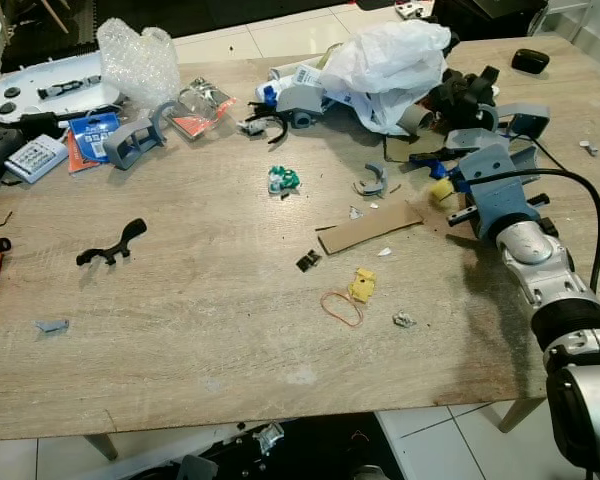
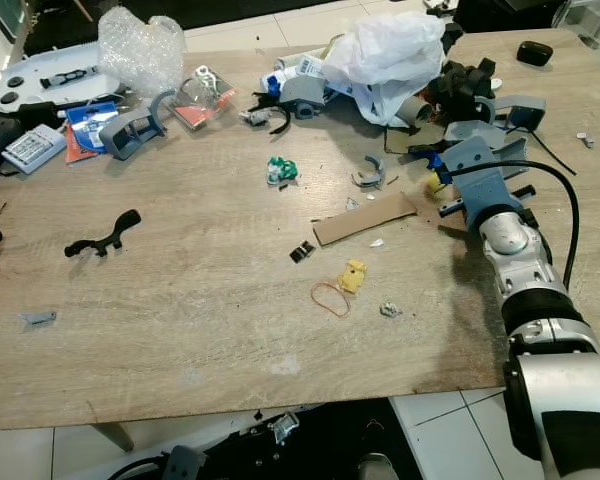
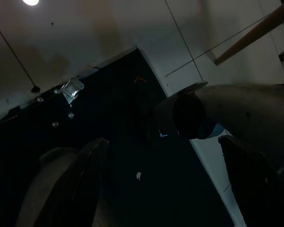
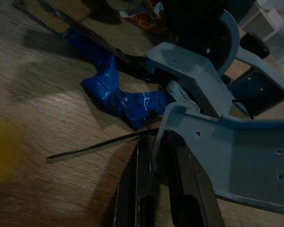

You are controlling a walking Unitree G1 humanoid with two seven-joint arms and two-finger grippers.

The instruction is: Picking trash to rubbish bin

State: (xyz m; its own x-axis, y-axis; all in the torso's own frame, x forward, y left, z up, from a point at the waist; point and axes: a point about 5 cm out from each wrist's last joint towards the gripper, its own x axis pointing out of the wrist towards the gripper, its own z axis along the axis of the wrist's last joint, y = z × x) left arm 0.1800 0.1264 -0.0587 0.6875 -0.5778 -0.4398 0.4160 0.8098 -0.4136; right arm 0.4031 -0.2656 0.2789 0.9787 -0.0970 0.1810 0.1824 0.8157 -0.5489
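Jaws nearly closed, the right gripper (image 4: 157,182) is pressing against a grey plastic bracket (image 4: 236,156) near the table's (image 1: 230,380) right edge, beside blue plastic scrap (image 4: 123,97). The table centre is lying mostly open around the cardboard strip (image 1: 370,228).

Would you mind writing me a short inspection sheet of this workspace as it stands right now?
Surface: wooden table, scuffed, littered with small scraps.
Job's things: cardboard strip near the middle; orange rubber band and yellow scrap beside it; green wrapper; white plastic bag and bubble wrap at the far edge.
Clutter: grey plastic parts, black bracket, blue packet.
Grippers: right gripper low over the table, fingers nearly together against a grey plastic part; left gripper hangs idle below, in the dark.
Cables: black cable looping over the right arm.
Surroundings: white tiled floor.
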